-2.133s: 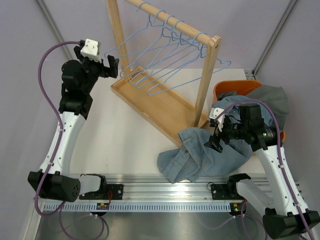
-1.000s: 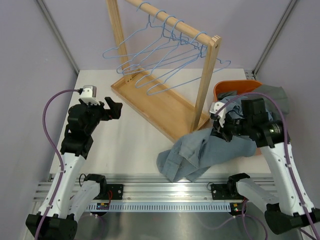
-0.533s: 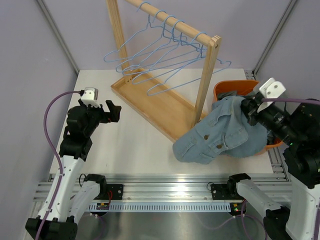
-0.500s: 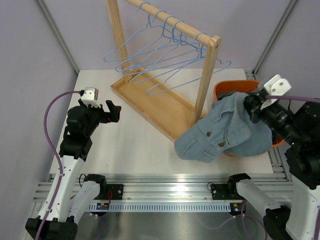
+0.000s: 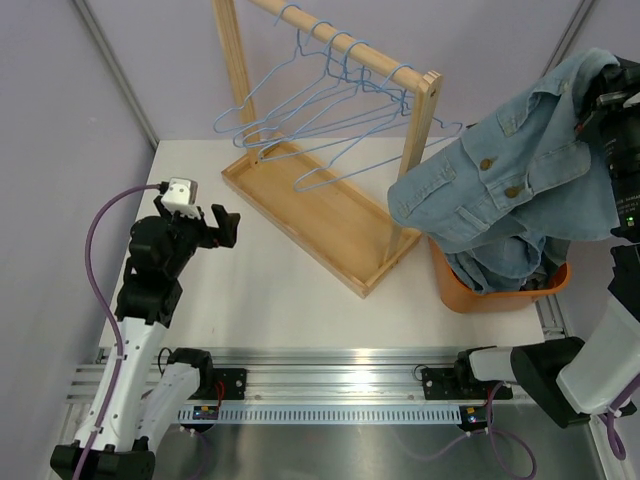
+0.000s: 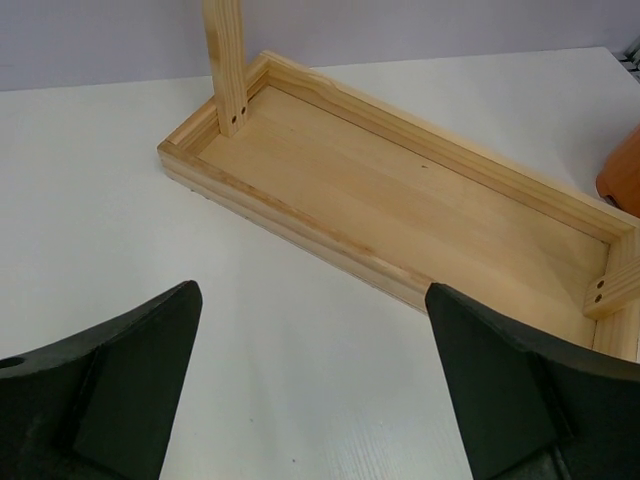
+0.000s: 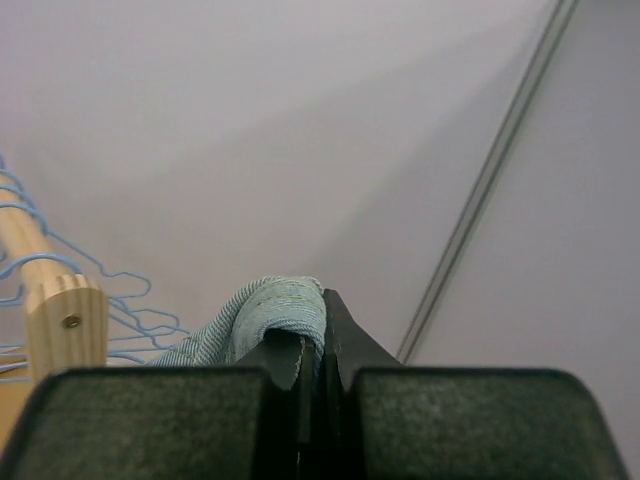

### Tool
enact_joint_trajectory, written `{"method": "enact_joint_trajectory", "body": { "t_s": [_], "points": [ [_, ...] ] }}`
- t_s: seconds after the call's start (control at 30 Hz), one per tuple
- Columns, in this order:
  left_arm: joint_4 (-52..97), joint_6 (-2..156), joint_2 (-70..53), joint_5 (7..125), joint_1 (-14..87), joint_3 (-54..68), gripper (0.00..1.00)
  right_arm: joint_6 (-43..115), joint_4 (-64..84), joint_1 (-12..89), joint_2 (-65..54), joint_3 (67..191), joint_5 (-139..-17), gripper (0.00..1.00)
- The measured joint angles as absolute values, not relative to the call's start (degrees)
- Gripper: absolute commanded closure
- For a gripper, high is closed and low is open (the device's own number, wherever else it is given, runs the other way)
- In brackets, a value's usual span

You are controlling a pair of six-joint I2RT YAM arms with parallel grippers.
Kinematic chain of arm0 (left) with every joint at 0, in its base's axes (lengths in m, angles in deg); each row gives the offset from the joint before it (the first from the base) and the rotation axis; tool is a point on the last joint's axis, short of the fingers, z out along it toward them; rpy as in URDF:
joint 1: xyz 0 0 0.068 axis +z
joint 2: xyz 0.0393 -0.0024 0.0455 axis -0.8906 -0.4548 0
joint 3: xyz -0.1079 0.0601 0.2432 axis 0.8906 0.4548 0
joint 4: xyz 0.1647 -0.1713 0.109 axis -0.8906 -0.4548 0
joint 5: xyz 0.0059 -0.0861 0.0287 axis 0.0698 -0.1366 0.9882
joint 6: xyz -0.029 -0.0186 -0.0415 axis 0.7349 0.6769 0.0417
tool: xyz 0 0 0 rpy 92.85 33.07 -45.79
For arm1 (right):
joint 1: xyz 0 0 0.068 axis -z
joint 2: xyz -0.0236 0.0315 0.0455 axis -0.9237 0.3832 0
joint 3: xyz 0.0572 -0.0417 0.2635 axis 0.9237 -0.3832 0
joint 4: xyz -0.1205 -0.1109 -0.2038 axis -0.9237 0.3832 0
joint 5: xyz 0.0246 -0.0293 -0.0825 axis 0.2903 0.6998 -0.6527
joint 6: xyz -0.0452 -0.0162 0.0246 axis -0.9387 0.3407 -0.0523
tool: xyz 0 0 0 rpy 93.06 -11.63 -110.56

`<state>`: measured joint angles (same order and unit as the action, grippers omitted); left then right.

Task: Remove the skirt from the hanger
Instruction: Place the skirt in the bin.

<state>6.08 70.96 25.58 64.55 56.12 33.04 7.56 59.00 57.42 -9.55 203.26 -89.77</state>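
Hovering at middle left, our left gripper (image 5: 222, 225) gapes wide, holding nothing. At upper right, our right gripper (image 7: 312, 340) pinches the denim skirt (image 5: 500, 190), which hangs over the orange basket (image 5: 500, 295), apart from the blue hangers (image 5: 330, 110).

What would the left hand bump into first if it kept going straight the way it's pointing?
Probably the clothes rack's hangers or one of its wooden posts, straight ahead of the open left hand across the white table, though depth is unclear.
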Motion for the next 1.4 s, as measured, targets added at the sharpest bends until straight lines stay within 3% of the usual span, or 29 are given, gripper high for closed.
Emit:
{"method": "enact_joint_trajectory", "body": {
  "t_s": [0.23, 0.47, 0.6, 0.8, 1.1, 1.27, 1.4],
  "points": [
    [5.3, 68.8, 28.1, 64.5, 56.1, 33.0, 0.01, 5.6, 58.1, 62.5, -10.2, 198.7, -92.8, 1.0],
    [4.5, 67.8, 28.9, 64.5, 56.1, 33.1, 0.01, 13.2, 57.4, 88.6, -9.7, 191.6, -82.8, 1.0],
    [4.0, 67.5, 29.5, 64.5, 56.1, 33.1, 0.01, 16.5, 56.0, 95.9, -8.1, 187.1, -77.0, 1.0],
    [3.8, 67.3, 29.4, 64.5, 56.1, 33.4, 0.01, 19.2, 54.6, 96.8, -9.2, 175.8, -67.8, 1.0],
    [3.1, 67.1, 28.8, 64.5, 56.1, 33.5, 0.01, 24.7, 51.2, 95.1, -14.1, 146.7, -49.4, 1.0],
    [2.7, 67.2, 27.8, 64.4, 56.1, 33.5, 0.01, 24.9, 51.7, 92.0, -12.0, 132.3, -47.4, 1.0],
    [2.7, 67.4, 26.9, 64.1, 56.1, 33.4, 0.01, 22.4, 53.0, 91.9, -6.4, 128.7, -49.1, 1.0]
  ]
}}
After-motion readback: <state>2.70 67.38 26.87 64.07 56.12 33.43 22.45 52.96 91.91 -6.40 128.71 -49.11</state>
